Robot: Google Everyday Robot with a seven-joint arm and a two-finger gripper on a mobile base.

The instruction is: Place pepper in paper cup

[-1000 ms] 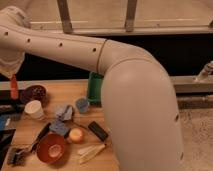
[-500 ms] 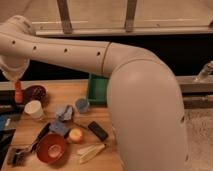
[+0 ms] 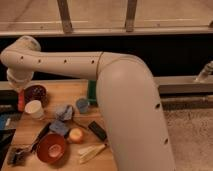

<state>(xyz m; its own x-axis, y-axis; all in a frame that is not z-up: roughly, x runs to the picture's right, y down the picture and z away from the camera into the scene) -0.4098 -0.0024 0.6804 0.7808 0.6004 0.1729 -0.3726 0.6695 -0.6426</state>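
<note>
The pepper point(image 3: 21, 101) is small, elongated and red-orange. It hangs upright at the far left, just left of the paper cup point(image 3: 34, 109). My gripper point(image 3: 20, 93) reaches down from the arm's wrist at the left end and is shut on the pepper's top. The paper cup is short and cream-white. It stands upright on the wooden table point(image 3: 30, 131), in front of the dark maroon bowl point(image 3: 35, 92). The pepper is beside the cup, not over its mouth.
A small blue cup point(image 3: 82, 105), crumpled blue-grey packets point(image 3: 63, 112), a round orange fruit point(image 3: 76, 135), a red bowl point(image 3: 51, 148), a black bar point(image 3: 97, 130) and a pale long item point(image 3: 92, 151) lie on the table. A green box point(image 3: 92, 91) stands behind. My big white arm point(image 3: 130, 105) covers the table's right side.
My gripper has moved down and to the right with the pepper in it, closer to the paper cup. The things on the table have not moved.
</note>
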